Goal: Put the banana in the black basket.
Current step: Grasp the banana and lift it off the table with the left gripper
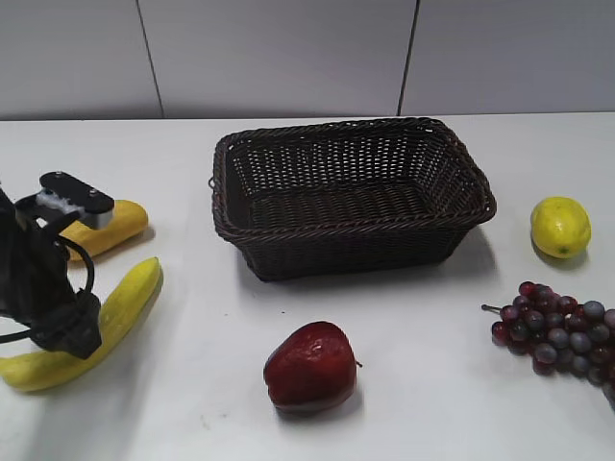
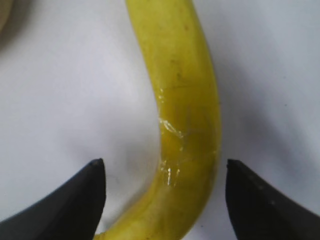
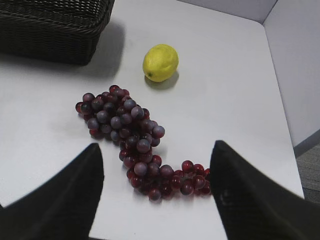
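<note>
Plain white surface [image 1: 432, 403] under a pale panelled wall. Long, curved bright yellow banana [image 1: 123, 300] lying flat at the far left, long axis running diagonally, one tip toward the big dark woven wicker basket [image 1: 351, 245], other tip near the front edge. Left gripper [image 2: 165, 172] right over its middle, jaws apart on either side, not touching. Stubby orange-yellow fruit [image 1: 120, 224] just behind. Dark red apple [image 1: 310, 368] out front, round yellow lemon [image 1: 560, 227] and purple grape bunch [image 1: 557, 331] off right. Right gripper [image 3: 156, 165] held up and back, short of the grapes, jaws spread.
</note>
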`<move>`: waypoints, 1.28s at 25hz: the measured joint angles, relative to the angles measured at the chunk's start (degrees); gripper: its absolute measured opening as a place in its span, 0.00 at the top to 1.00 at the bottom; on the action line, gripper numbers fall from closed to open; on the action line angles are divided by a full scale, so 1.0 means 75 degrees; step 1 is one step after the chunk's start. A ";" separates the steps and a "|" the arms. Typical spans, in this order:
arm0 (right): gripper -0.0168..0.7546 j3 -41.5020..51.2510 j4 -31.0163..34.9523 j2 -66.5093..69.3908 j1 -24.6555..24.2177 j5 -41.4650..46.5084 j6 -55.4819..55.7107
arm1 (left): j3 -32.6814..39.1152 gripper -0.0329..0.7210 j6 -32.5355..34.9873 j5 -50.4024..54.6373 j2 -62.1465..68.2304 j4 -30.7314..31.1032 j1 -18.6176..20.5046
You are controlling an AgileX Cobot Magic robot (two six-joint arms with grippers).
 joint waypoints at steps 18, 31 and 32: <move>0.32 0.0000 0.0000 0.0000 0.0000 0.0000 0.0000 | -0.0169 0.54 0.0007 -0.0057 0.0489 0.0034 0.0000; 0.32 0.0000 0.0000 0.0000 0.0000 0.0000 0.0000 | -0.3916 0.54 0.0007 0.2402 0.0498 0.0273 -0.0030; 0.32 0.0000 0.0000 0.0000 0.0000 0.0000 0.0000 | -0.4292 0.54 0.0007 0.2402 0.0498 0.0276 -0.0037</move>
